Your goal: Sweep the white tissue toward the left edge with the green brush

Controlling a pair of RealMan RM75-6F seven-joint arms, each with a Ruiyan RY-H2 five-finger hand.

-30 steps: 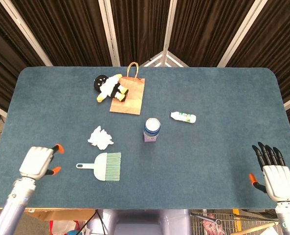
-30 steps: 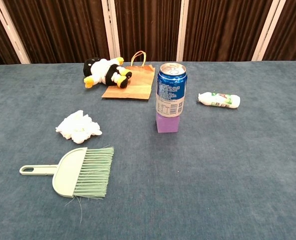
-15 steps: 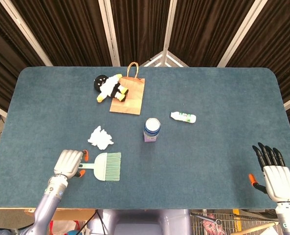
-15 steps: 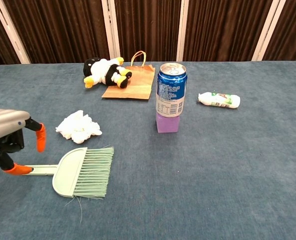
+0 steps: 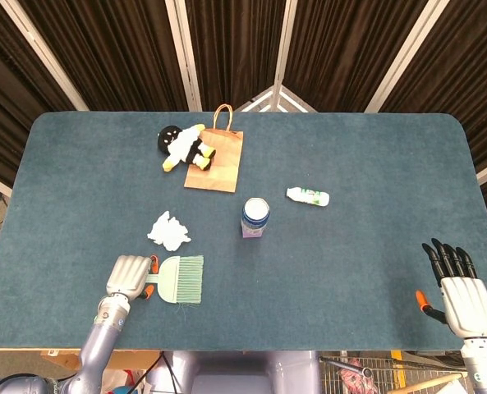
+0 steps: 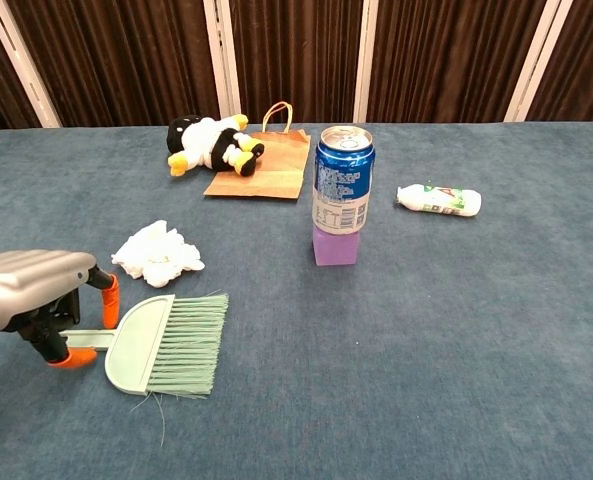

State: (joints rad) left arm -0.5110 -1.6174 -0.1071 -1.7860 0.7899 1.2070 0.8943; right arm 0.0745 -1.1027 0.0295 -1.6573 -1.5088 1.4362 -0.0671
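Note:
The green brush [image 5: 181, 279] [image 6: 166, 345] lies flat near the table's front left, bristles to the right and handle to the left. The crumpled white tissue [image 5: 169, 231] [image 6: 157, 253] sits just behind it, apart from the bristles. My left hand [image 5: 130, 275] [image 6: 36, 285] is over the brush handle; an orange-tipped finger stands behind the handle and the thumb in front of it, not closed on it. My right hand [image 5: 458, 291] hangs above the table near the front right edge with fingers stretched out and empty, seen only in the head view.
A blue can [image 5: 255, 215] [image 6: 342, 180] stands on a purple block [image 6: 337, 245] mid-table. A small white bottle [image 5: 308, 195] [image 6: 438, 199] lies to its right. A brown paper bag [image 5: 217, 164] and a plush toy [image 5: 184, 145] lie at the back.
My left hand has moved right from the table's left edge and come down over the brush handle. The brush, the tissue and my right hand have stayed put.

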